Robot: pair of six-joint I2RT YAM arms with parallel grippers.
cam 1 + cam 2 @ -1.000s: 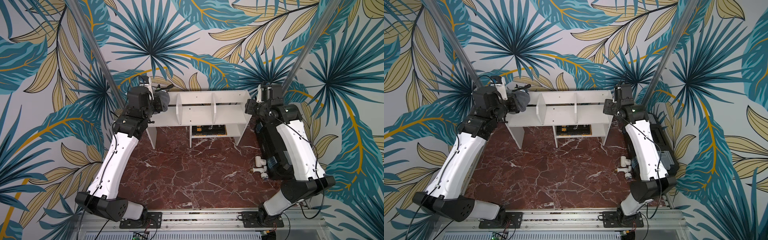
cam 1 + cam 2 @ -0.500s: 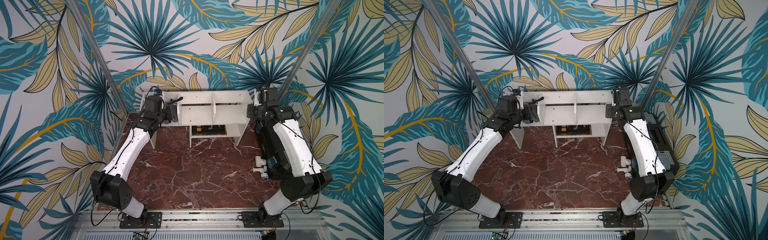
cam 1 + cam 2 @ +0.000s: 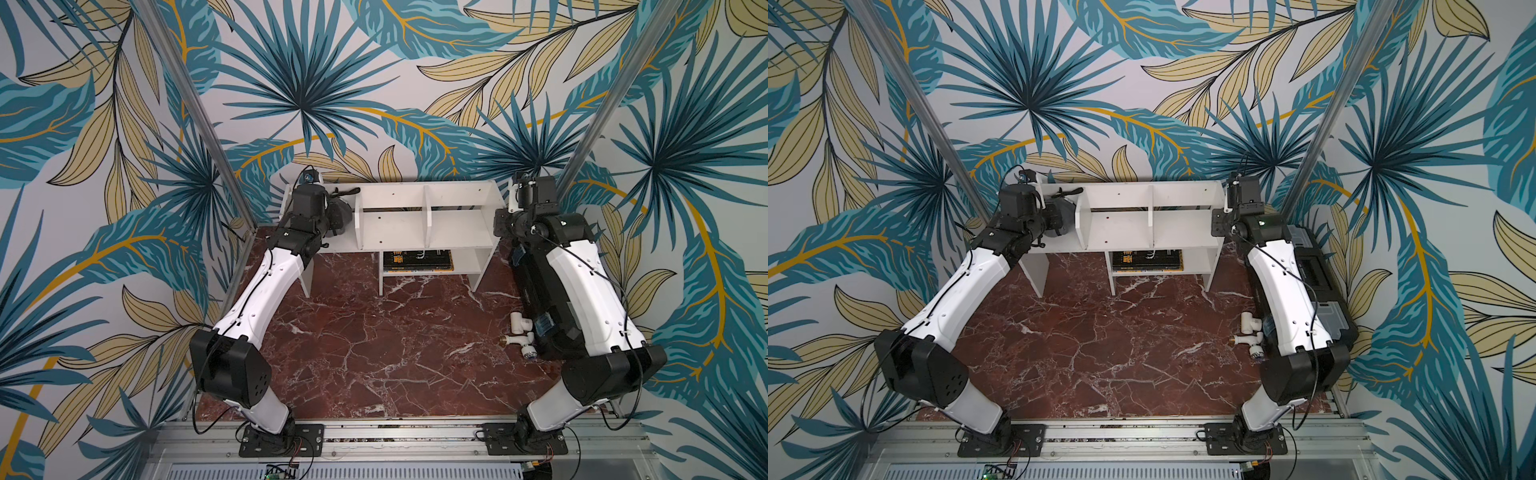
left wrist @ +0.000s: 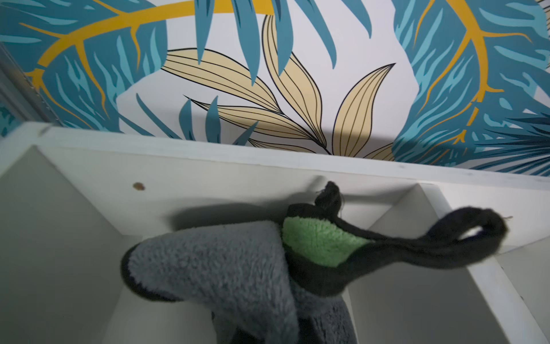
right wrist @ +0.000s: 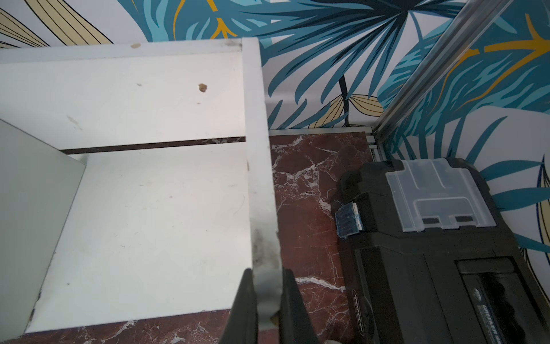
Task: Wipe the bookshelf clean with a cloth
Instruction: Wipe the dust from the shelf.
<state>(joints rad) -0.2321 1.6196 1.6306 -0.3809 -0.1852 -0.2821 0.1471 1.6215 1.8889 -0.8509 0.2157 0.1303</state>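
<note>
Left gripper (image 3: pixel 331 209): clenched on cloth (image 4: pixel 226 268), low in bookshelf's (image 3: pixel 415 232) leftmost upper compartment; grey bunch near back panel (image 4: pixel 208 184), green corner showing, black hem loop reaching toward divider (image 3: pixel 358 220). Right gripper (image 5: pixel 267 281): clamped on end panel's (image 5: pixel 258 149) edge, one finger each side. Bookshelf on red marbled counter (image 3: pixel 374 345) at the back wall, black toolbox (image 5: pixel 416 268) just beside its right end.
</note>
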